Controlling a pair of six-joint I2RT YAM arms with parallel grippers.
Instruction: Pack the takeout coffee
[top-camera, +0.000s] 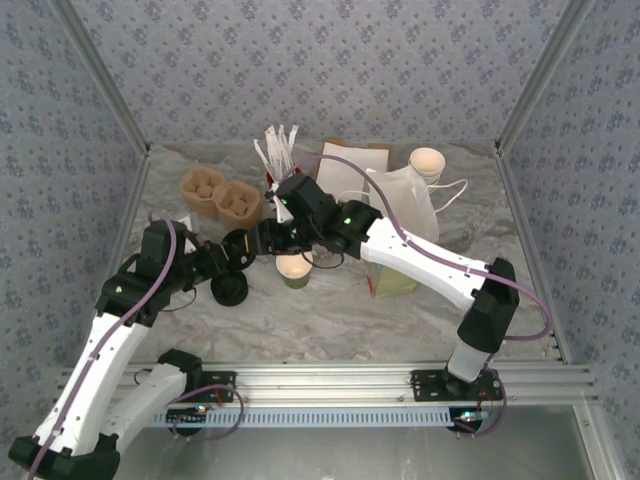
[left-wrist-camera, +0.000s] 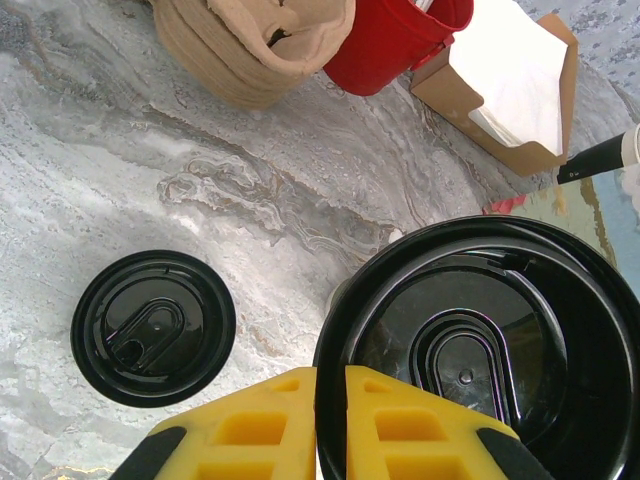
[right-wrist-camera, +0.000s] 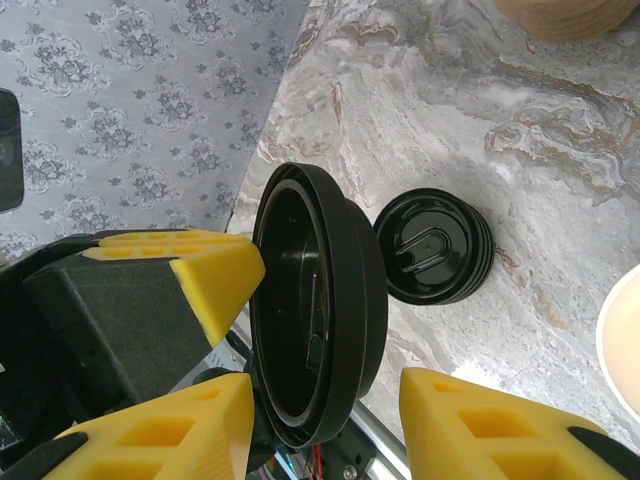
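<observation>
Step in hand, as judged: transfer of the black lid (right-wrist-camera: 330, 300) from one gripper to the other, ahead of capping the cup (top-camera: 295, 268).

**Status**
- State of left gripper (left-wrist-camera: 330, 382): clenched on the lid rim, lid held clear of the worktop (left-wrist-camera: 300, 180).
- State of right gripper (right-wrist-camera: 325, 400): released, jaws apart on either side of the same lid, one face toward each finger. Contact at the nearer finger not determinable.
- Position of cup: upright and uncapped on the worktop, just beside the right gripper, on the side away from the left gripper.

**Procedure**
1. Centre the lid between the right fingers before closing.
2. Close on the rim rather than the flat face, to avoid flexing the thin plastic.
3. Open the left gripper only after a firm grip by the right gripper.
4. Hold the lid level on approach to the cup and press evenly around the rim.
5. Avoid the spare lids (left-wrist-camera: 153, 327) on the worktop below and to one side of the left gripper.

**Views**
- Right wrist: lid edge-on, clearance on each side readable, left fingers (right-wrist-camera: 205, 275) on the far rim.
- Left wrist: lid face-on with its drinking slot and the pinch point on the rim, but no indication of right jaw clearance.
- Top external: spacing of both grippers relative to the cup, and the paper bag (top-camera: 400, 215) well apart from the right gripper. Finger detail too small to read.
</observation>
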